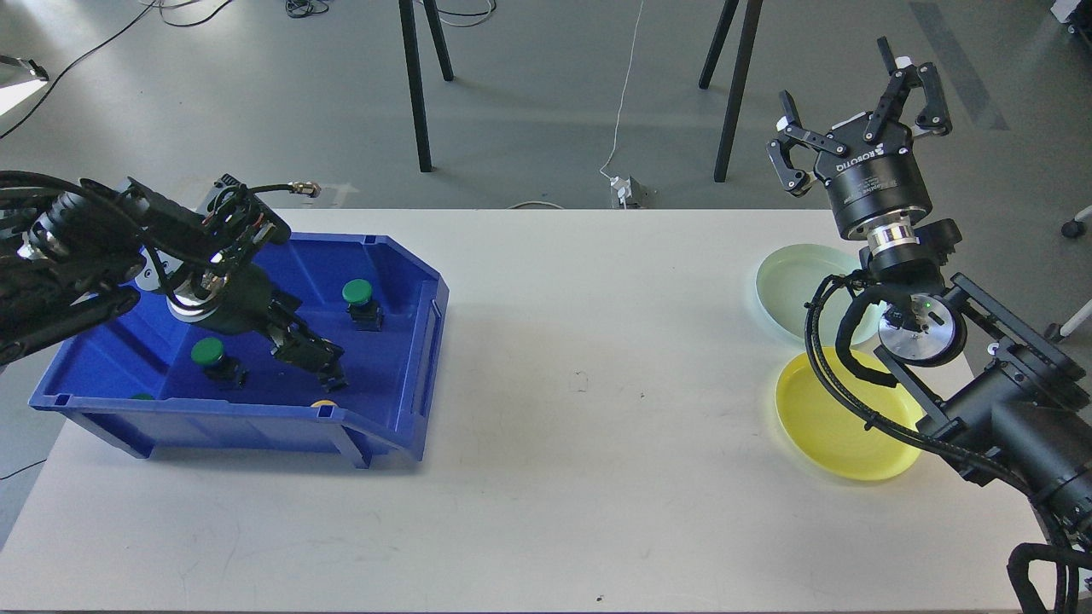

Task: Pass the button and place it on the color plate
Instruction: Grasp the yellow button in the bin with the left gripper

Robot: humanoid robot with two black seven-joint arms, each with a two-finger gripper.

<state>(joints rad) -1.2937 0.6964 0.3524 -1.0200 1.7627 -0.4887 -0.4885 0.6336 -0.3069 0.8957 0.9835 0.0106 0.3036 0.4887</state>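
left gripper (320,362) is down inside the blue bin (409,401), reaching toward the bin's right-front part — seen dark and small against the blue floor, so i cannot tell whether its fingers are apart or together, or whether anything sits between them. just below its tip a yellow button (323,404) peeks out at the bin's front wall, only its top edge showing. to the gripper's left a green button (207,351) stands upright on its black base, close beside the arm. another green button (357,292) stands further back and to the right, apart from the gripper. a sliver of green (142,396) shows at the bin's front left corner, mostly hidden by the wall.

over on the right, the right gripper (857,102) is raised high above the far edge of the bench (580,477), pointing up, fingers spread wide with nothing between them. below it the pale green plate (793,286) sits near the bench's back right, and the yellow plate (827,426) lies just in front of it, both partly covered by the right arm and its cables — no button shows on either plate.
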